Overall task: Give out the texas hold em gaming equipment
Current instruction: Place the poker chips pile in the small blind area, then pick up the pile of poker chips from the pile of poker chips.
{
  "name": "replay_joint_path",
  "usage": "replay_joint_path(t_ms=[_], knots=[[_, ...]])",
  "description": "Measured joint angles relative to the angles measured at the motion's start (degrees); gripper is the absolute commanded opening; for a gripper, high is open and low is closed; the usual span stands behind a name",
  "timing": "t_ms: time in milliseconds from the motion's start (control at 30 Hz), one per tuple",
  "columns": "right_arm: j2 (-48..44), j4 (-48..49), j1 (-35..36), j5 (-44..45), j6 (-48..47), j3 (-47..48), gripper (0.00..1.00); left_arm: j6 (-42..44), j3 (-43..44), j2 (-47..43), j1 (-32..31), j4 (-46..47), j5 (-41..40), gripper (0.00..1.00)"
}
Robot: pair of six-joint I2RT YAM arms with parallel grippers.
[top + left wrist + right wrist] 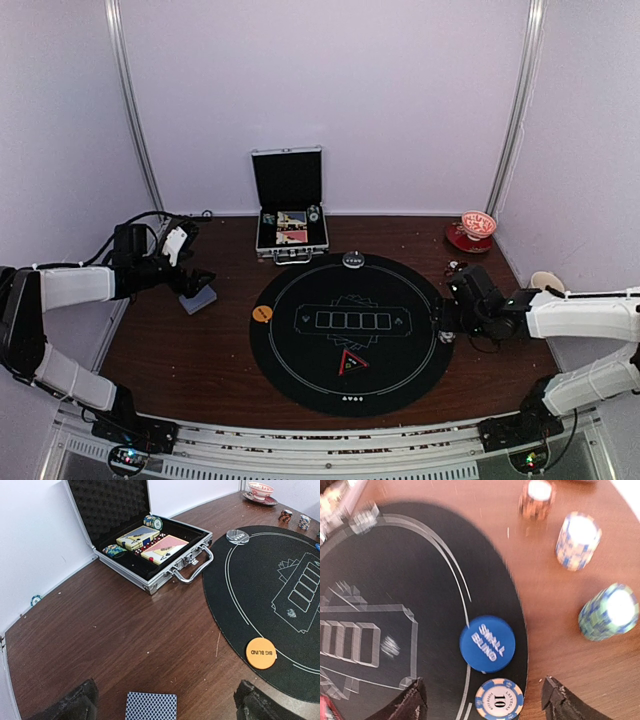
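Left gripper (166, 696): jaws wide, holding nothing. 1 patterned-back deck of cards lies flat on the table (115, 635) below and between the fingers, touching neither.

Right gripper (483, 689): jaws wide, holding nothing. 1 blue-edged chip (499, 700) marked 10 lies flat between the fingers, clear of both, at the rim of the black mat (395, 595).

Just beyond that chip, the blue disc (487, 643) reading SMALL BLIND sits on the mat. Off the mat on bare wood stand 3 separate stacks: teal stack (609, 611), white stack (576, 541), red stack (537, 499).

The orange disc (261, 653) reading BIG BLIND sits near the mat's left edge. A dark disc (237, 536) rests at the mat's far edge.

Farthest back, the silver case (150, 584) stands open, with card boxes and chips inside.
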Motion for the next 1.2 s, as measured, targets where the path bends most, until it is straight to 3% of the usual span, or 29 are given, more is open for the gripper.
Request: replay_joint_path(t_ms=[167, 333, 733, 1200], knots=[[-6.19, -3.67, -0.22, 4.24, -0.04, 3.93, 0.86, 0.0, 0.02, 0.0, 0.0, 0.0, 0.0, 0.98], [-5.81, -4.81, -4.09, 6.27, -1.14, 6.88, 0.87, 0.0, 0.0, 0.0, 0.0, 0.0, 0.02, 0.98], [8.15, -2.38, -17.88, 6.49, -3.93, 14.56, 0.83, 0.0, 0.0, 0.0, 0.0, 0.11, 0.02, 0.98], [22.29, 1.7, -22.62, 6.23, -4.52, 20.24, 0.73, 0.0, 0.0, 0.22, 0.0, 0.39, 0.04, 0.98]])
